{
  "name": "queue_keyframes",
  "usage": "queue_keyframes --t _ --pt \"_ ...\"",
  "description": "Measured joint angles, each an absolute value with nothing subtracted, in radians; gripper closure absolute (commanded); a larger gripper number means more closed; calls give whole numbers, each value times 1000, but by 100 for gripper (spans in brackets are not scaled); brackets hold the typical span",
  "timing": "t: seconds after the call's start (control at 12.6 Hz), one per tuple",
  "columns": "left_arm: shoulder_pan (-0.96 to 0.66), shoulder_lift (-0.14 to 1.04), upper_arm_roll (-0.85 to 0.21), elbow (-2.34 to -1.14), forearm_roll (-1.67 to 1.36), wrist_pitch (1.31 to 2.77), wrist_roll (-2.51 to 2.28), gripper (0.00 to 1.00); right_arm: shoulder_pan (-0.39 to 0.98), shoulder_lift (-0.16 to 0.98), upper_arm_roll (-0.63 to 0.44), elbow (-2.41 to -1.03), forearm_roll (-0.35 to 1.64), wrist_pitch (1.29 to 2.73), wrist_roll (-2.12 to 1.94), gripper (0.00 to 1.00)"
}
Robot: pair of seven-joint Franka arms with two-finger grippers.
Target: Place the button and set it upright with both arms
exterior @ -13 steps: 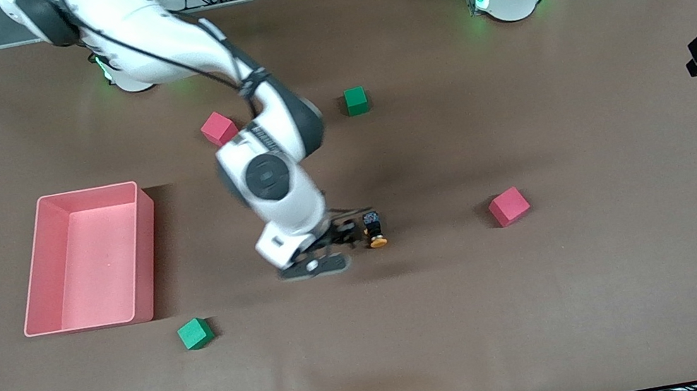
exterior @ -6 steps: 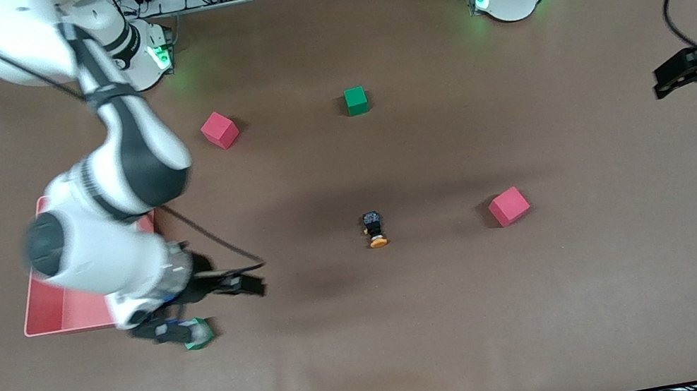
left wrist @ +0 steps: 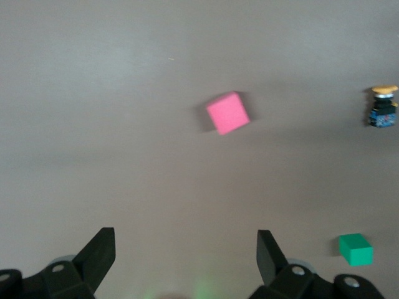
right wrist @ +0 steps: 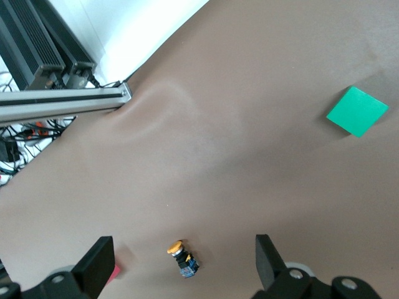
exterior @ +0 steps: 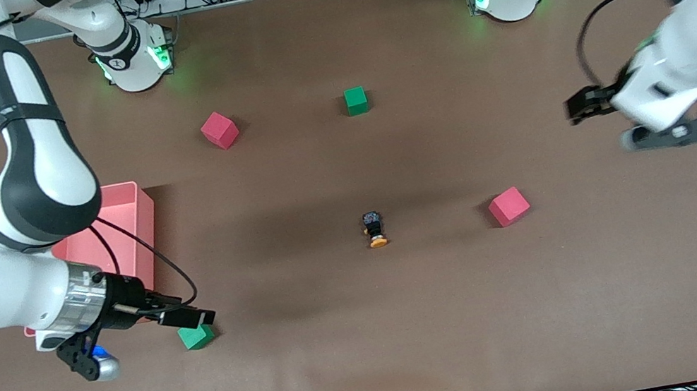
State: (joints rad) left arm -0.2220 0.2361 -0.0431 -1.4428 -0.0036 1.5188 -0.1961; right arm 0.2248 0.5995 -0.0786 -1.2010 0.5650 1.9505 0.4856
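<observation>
Button [exterior: 374,229] lies on its side on the brown table [exterior: 375,348], about mid-table, orange cap pointing toward the front camera, black body away from it. Nothing touches it; bare cloth rings it on all sides. Also seen in the left wrist view [left wrist: 381,107] and the right wrist view [right wrist: 182,257].

Nearest neighbour: red cube [exterior: 509,206] beside it toward the left arm's end, well apart. Second red cube [exterior: 218,129] and a green cube [exterior: 356,100] sit farther from the camera, nearer the bases. Another green cube [exterior: 195,336] sits nearer the camera toward the right arm's end.

Pink bin [exterior: 133,233] toward the right arm's end, partly hidden under the right arm.

Right gripper [exterior: 187,317] hangs high over the table, overlapping the near green cube in the front view, beside the bin's near corner; fingers spread wide, holding nothing. In the right wrist view both fingertips [right wrist: 96,258] frame the button, with the table's near edge and a metal rail [right wrist: 62,103] in sight.

Left gripper [exterior: 580,106] is over bare table toward the left arm's end, well apart from the button; fingers spread, empty. Left wrist view shows the fingertips [left wrist: 100,249] wide, with the red cube [left wrist: 228,113] past them.

Cloth ripples slightly at the table's near edge, mid-width.
</observation>
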Motion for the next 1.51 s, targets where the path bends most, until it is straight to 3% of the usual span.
queue_keyframes --t 0.88,1.27,1.51 --pt "-485 568 -42 -1354 -129 1807 -508 0 166 582 -78 -1209 571 1878 447 0" --pt "-537 699 -37 -1344 -129 1990 -545 0 119 458 -85 -1439 426 1863 90 0" --pt "-586 784 -35 -1330 -130 2057 -604 0 105 373 -85 -1555 233 1862 -25 0"
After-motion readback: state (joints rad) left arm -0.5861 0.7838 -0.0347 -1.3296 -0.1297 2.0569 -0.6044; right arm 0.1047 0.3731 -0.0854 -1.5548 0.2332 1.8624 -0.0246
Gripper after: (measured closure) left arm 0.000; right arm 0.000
